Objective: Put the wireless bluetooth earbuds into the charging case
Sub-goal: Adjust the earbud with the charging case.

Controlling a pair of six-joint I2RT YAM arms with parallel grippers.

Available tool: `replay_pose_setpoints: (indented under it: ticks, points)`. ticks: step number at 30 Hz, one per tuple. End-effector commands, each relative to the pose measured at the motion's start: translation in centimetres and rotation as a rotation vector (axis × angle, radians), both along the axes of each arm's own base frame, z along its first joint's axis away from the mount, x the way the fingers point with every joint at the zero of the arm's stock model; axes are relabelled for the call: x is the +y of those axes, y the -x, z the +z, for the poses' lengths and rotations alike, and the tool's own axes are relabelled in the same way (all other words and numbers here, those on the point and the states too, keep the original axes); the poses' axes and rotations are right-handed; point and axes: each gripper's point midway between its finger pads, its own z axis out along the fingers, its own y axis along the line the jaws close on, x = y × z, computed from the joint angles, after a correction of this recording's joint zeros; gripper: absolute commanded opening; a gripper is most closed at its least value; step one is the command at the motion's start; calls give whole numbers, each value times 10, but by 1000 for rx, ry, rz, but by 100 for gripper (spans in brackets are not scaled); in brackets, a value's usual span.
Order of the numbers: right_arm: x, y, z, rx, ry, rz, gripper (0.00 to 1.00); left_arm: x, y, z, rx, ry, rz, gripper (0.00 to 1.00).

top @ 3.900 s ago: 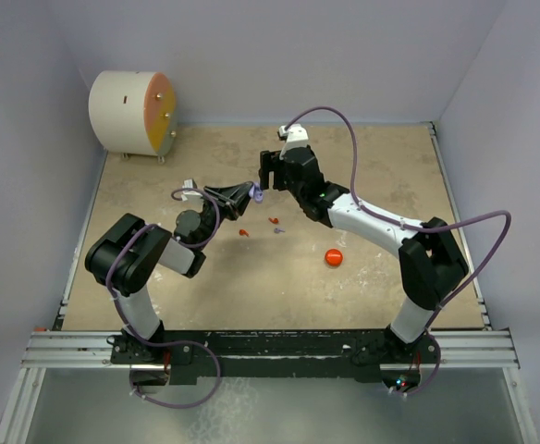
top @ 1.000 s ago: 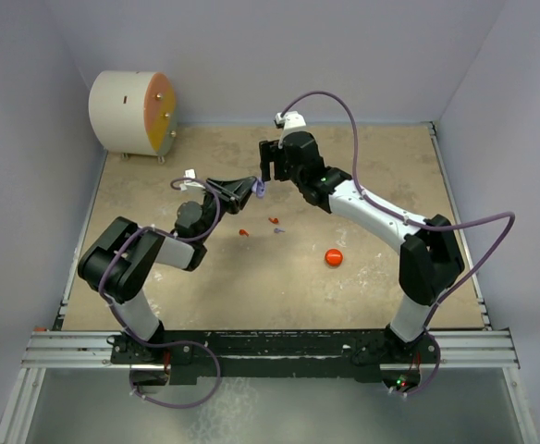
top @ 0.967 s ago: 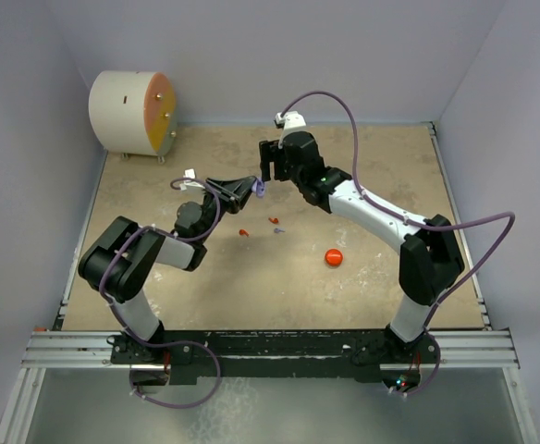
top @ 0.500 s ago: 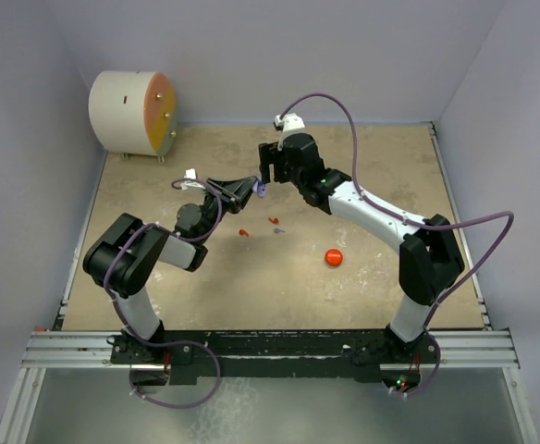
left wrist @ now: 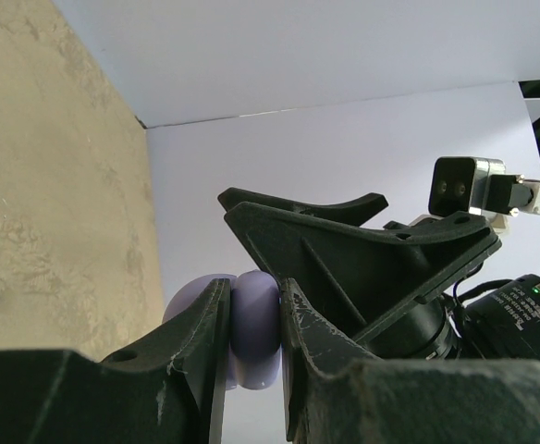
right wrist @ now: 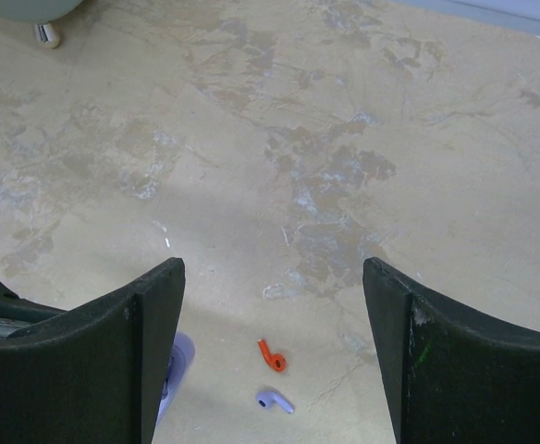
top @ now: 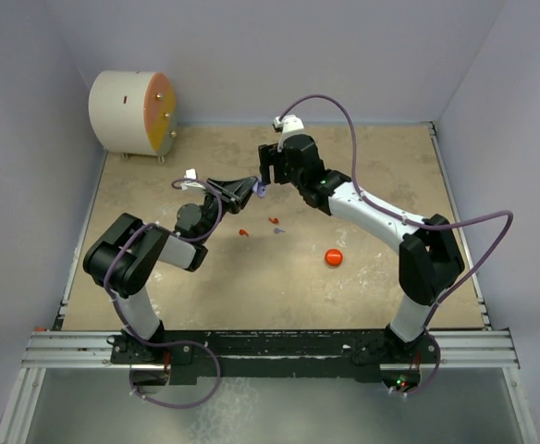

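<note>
My left gripper (top: 252, 189) is shut on a lavender charging case (top: 260, 191), held above the table. In the left wrist view the case (left wrist: 254, 333) is pinched between both fingers and shows two rounded halves. My right gripper (top: 268, 172) is open and empty, right beside the case. In the right wrist view (right wrist: 272, 268) its fingers stand wide apart, with the case's edge (right wrist: 181, 361) by its left finger. On the table lie a red earbud (top: 273, 221) (right wrist: 271, 355), a lavender earbud (top: 278, 229) (right wrist: 274, 400) and another red earbud (top: 243, 231). A second lavender earbud is not in view.
A round red case (top: 334, 257) lies on the table right of the earbuds. A white drum with an orange face (top: 131, 113) stands at the back left corner. Walls close the table (top: 205, 277) on three sides. A metal rail (top: 270, 347) runs along the near edge.
My right gripper has stayed almost still beside the held case. My left gripper keeps hold of the lavender case almost unmoved. The earbuds and red case lie as before.
</note>
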Motion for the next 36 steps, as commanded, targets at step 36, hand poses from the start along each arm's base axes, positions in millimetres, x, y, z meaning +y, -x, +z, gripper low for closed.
replay_pose_setpoints:
  ticks: [36]
  points:
    - [-17, -3, 74, -164, -98, -84, 80, 4, 3, 21, -57, 31, 12, 0]
